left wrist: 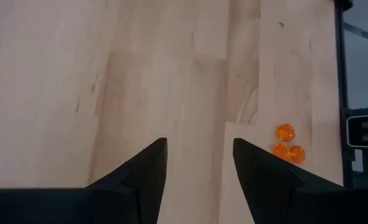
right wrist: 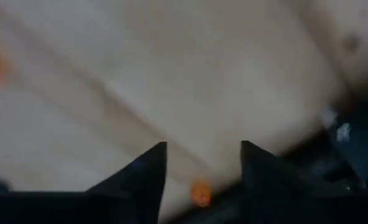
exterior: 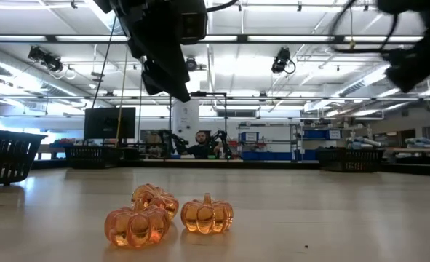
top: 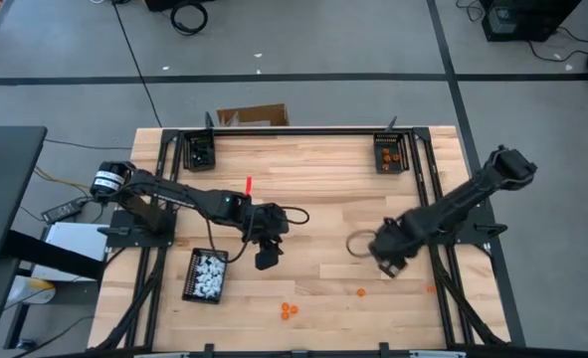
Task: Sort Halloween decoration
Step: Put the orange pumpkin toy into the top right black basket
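Sorting is well along: three trays hold trinkets, and a few orange pumpkins remain loose on the wooden table.

Going from largest to smallest: the left arm reaches toward the table's middle, its left gripper hovering with fingers spread and empty. The right arm angles in from the right, and the right gripper hangs just above the boards, fingers apart, nothing held between them. A tray of white trinkets sits near the left front; a tray of black ones is at the far left, and a tray of orange ones at the far right. Still unsorted: a cluster of three orange pumpkins near the front edge and two separate pumpkins to the right of them.
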`<state>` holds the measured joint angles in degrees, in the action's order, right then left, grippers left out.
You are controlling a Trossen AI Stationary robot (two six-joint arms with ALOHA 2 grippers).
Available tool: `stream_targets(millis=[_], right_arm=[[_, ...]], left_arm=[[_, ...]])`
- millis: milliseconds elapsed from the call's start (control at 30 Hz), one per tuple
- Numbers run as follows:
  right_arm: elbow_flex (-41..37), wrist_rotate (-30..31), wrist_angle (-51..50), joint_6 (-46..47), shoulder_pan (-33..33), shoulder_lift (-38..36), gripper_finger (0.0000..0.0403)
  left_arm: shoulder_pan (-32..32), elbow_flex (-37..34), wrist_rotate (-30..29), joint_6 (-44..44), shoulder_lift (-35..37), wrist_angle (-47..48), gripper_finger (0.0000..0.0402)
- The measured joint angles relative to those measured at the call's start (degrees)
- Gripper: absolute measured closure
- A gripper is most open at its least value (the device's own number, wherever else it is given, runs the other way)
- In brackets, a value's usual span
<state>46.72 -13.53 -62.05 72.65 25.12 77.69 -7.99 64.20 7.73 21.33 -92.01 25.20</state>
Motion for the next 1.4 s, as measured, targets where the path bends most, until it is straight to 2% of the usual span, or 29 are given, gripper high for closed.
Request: stream_targets(millis=[167, 267, 367, 633, 1133, 1233, 1400], right_arm=[[0.00, -8.45, -1.29, -1.92, 10.70, 2.03, 0.0157], [0.00, -15.24, -1.83, -2.65, 15.76, 5.07, 0.0154], [0.00, -18.82, -2.92, -4.18, 19.35, 8.45, 0.0162], [0.02, -22.09, 5.62, -2.85, 20.57, 13.38, 0.0171], [0.00, -20.77, 9.42, -7.53, 20.90, 23.96, 0.0175], [0.07, -20.86, 10.61, -7.94, 20.87, 25.30, 0.0192], [0.13, -21.29, 10.82, -9.51, 20.87, 26.20, 0.0244]], left_arm=[[0.93, 0.00, -0.39, -0.75, -0.04, -0.74, 0.0208], [1.93, 0.00, -0.39, -1.56, -0.07, -2.11, 0.0208], [3.00, 0.00, -0.35, -2.73, -0.07, -4.38, 0.0208], [5.99, 0.00, -0.33, -4.00, -0.07, -7.82, 0.0208], [6.32, 0.00, -0.15, -4.12, -0.07, -7.24, 0.0208], [6.32, 0.00, -0.15, -4.14, -0.07, -6.84, 0.0208], [6.32, 0.00, -0.15, -4.14, -0.07, -5.66, 0.0208]])
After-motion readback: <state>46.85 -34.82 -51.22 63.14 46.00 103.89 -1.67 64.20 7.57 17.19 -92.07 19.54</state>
